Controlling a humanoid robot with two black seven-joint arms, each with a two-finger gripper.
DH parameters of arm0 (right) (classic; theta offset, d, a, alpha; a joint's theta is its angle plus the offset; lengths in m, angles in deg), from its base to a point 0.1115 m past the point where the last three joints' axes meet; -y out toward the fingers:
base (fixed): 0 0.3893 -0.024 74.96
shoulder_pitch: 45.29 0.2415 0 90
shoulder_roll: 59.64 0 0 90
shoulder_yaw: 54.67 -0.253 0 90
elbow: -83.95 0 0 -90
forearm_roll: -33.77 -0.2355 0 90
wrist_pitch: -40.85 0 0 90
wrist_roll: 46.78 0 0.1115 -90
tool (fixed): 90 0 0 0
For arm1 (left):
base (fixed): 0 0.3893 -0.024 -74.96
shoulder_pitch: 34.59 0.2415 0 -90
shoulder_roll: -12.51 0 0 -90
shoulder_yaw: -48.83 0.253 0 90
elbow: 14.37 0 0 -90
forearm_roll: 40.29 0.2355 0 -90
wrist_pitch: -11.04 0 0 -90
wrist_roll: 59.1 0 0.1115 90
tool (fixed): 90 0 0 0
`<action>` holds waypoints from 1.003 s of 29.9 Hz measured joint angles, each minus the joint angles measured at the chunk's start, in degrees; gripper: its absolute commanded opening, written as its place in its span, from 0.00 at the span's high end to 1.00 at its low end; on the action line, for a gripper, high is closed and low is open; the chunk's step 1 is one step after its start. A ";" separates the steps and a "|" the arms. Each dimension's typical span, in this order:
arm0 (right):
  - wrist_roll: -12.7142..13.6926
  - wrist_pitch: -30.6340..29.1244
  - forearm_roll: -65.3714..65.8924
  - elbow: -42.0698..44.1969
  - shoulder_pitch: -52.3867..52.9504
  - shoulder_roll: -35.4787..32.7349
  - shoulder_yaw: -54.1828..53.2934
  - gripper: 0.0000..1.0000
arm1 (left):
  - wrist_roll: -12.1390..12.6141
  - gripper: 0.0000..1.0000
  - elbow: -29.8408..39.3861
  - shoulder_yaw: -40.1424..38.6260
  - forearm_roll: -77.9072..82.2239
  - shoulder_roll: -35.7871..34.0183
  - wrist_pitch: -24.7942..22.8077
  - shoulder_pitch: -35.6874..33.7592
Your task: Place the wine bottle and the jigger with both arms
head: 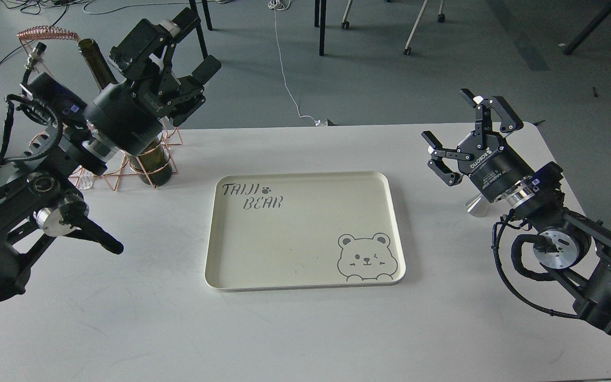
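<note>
The wine bottle (95,62) stands upright in a ring of the copper wire rack (170,139) at the table's back left; its neck shows above my left arm and its base (153,168) below it. My left gripper (198,43) is open and empty, just right of the bottle's neck, and its wrist covers the bottle's middle. The jigger (477,206) stands on the table at the right, partly hidden behind my right wrist. My right gripper (446,115) is open and empty, raised above and beyond the jigger.
A cream tray (209,249) with a bear drawing and "TAIJI BEAR" lettering lies flat and empty at the table's middle. The white table (125,318) is otherwise bare in front. Chair legs and a cable are on the floor behind.
</note>
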 measured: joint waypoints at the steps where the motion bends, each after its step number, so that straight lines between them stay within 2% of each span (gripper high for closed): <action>1: 0.00 0.00 0.00 0.08 0.15 0.01 -0.13 0.01 | 0.00 0.02 -0.23 -1.24 -1.59 1.50 -0.17 1.82; 9: 0.00 0.00 -0.38 0.19 1.79 0.14 -1.28 0.01 | 0.12 0.02 -1.94 -11.38 -7.80 9.53 -1.46 14.62; 12: 0.00 0.00 -0.51 -0.10 1.97 0.14 -3.05 0.01 | 2.42 0.02 -2.18 -16.78 -7.83 11.11 -3.64 18.36; 17: 0.00 0.00 -0.53 -0.23 1.97 0.10 -3.83 0.01 | 3.66 0.02 -3.59 -21.13 -8.02 13.31 -4.99 20.90; 30: 0.00 0.00 -0.62 -0.45 0.35 0.19 -3.33 0.01 | 3.38 0.02 -4.03 -23.27 -10.54 16.26 -5.67 24.37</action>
